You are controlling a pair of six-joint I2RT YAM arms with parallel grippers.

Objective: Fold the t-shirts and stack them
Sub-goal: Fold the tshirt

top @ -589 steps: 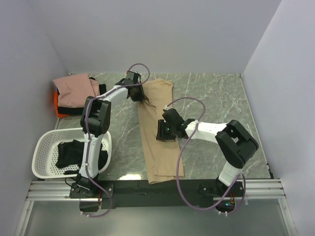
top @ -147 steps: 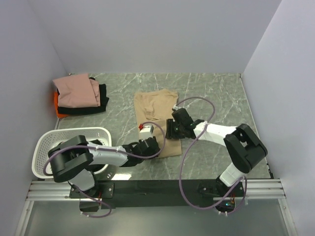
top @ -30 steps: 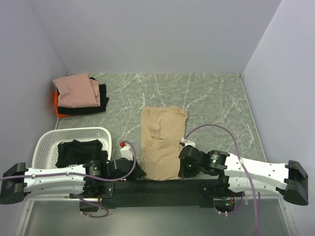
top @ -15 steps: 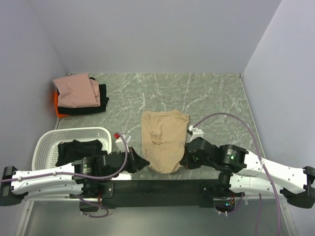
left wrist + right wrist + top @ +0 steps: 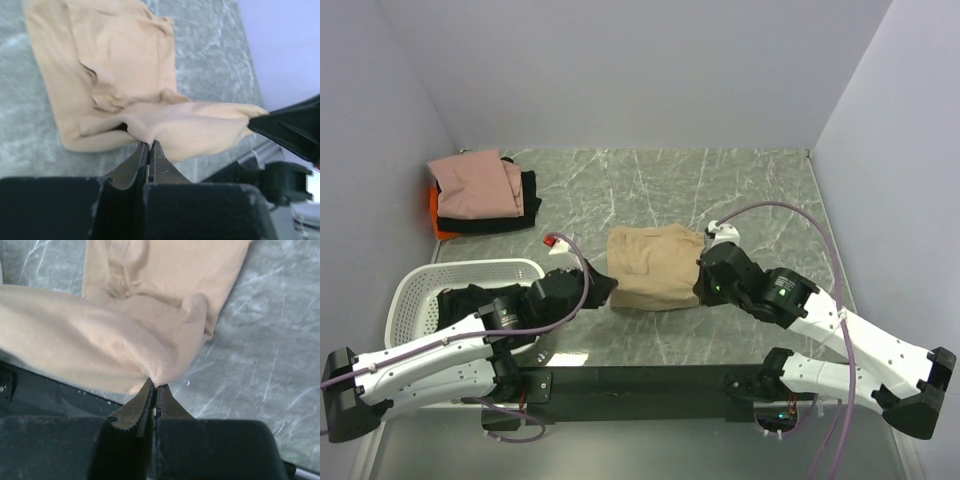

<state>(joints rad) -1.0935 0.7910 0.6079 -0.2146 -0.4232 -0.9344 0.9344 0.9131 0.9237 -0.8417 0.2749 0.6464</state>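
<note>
The soft, matte tan-beige cloth t-shirt, wrinkled and doubled over itself, lies mid-table on the grey, veined marble-look tabletop, with its near fold raised between the two claws. The left gripper pinches the fold's left corner, jaws almost together. The right gripper nips the right corner likewise, cloth bunched at each tip.

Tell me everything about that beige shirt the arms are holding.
The tan t-shirt is soft, plain, wrinkled cloth, folded narrow. Its far part lies flat on the marbled table; its near edge is lifted and doubled over, one corner pinched by the shut left gripper, the other by the right gripper.
</note>
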